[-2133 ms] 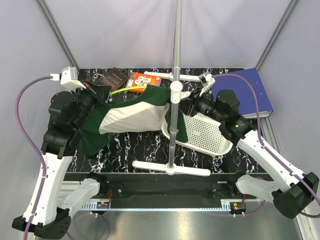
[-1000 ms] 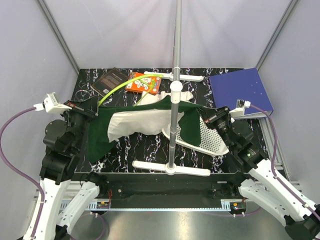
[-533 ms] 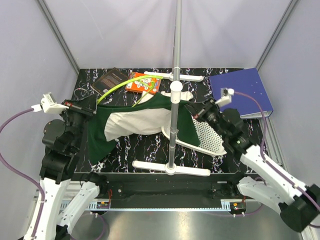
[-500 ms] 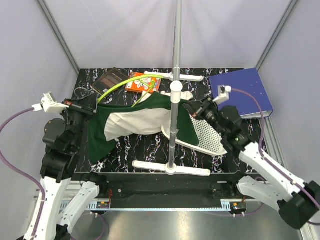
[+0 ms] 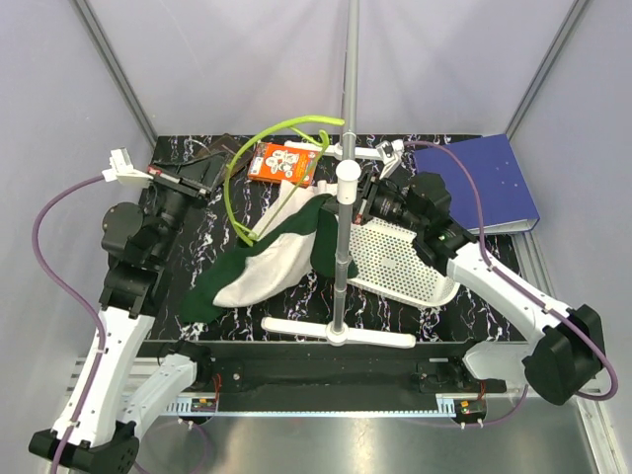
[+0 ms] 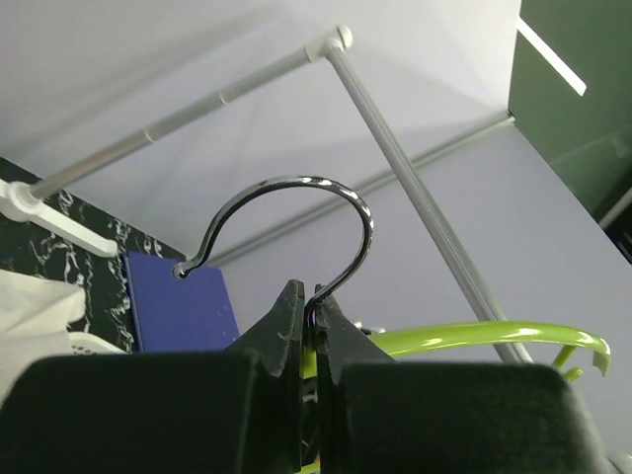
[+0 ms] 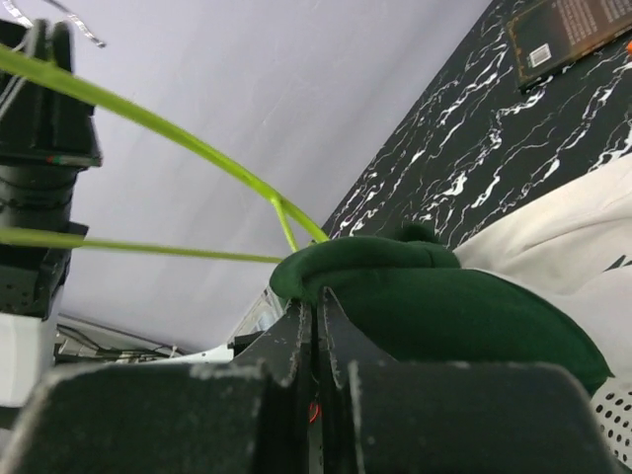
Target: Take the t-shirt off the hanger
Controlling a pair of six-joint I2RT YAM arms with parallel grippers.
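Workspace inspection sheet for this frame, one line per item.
Surface: black marbled table, partly covered by the shirt.
Job's things: t-shirt slumped on table; hanger held above it, unclear whether fully free.
Clutter: white basket, orange box, dark book, blue binder, pole stand.
Tools: left tool shut on hanger's hook; right tool shut on green shirt fabric.
Cables: purple cable at each arm, clear of shirt.
Surroundings: plain walls, metal frame.
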